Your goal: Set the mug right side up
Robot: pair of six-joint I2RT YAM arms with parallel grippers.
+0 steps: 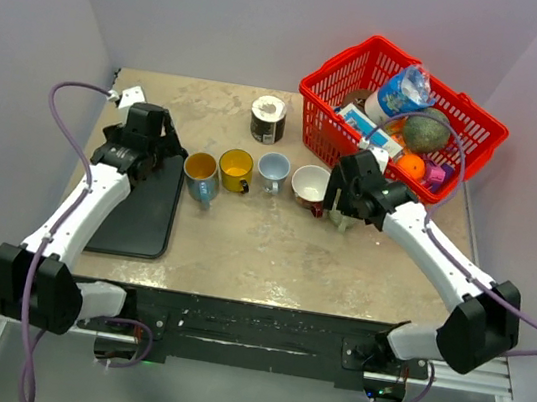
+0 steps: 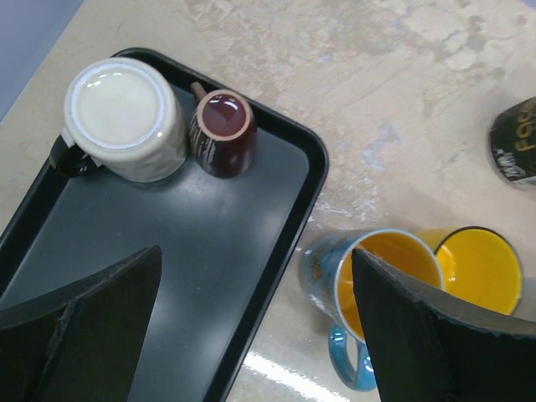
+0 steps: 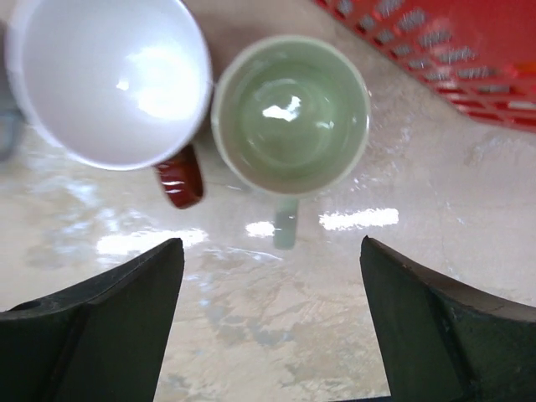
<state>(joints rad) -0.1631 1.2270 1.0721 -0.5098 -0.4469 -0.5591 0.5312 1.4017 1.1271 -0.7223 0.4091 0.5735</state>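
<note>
1. The right gripper (image 3: pixel 272 247) hung over the right middle of the table (image 1: pixel 271 252), its jaws spread wide and holding nothing.
2. The pale green mug (image 3: pixel 291 113) stood right side up on the table just beyond that gripper's fingertips, its mouth open to the camera and its handle pointing toward the near edge.
3. In the right wrist view, the white mug (image 3: pixel 109 75) with a red handle stood upright just to the left of the green mug; whether the 2 rims touched could not be told.
4. The red basket (image 1: pixel 403 110) full of groceries sat on the far right, near the green mug.
5. Left of the white mug, 3 more upright mugs continued the row: a light blue mug (image 1: pixel 273 171), a yellow mug (image 1: pixel 236 169) and a blue mug (image 1: pixel 199 176) with a yellow inside.
6. The left gripper (image 2: pixel 255 255) hovered over the right edge of the black tray (image 2: pixel 167 251) at the table's left, jaws fully apart and empty.
7. On the tray's far end, a cream mug (image 2: pixel 126 117) stood upside down, with a small dark brown mug (image 2: pixel 224 132) just beside it, apparently base-up too.
8. A dark can (image 1: pixel 268 118) stood behind the row.
</note>
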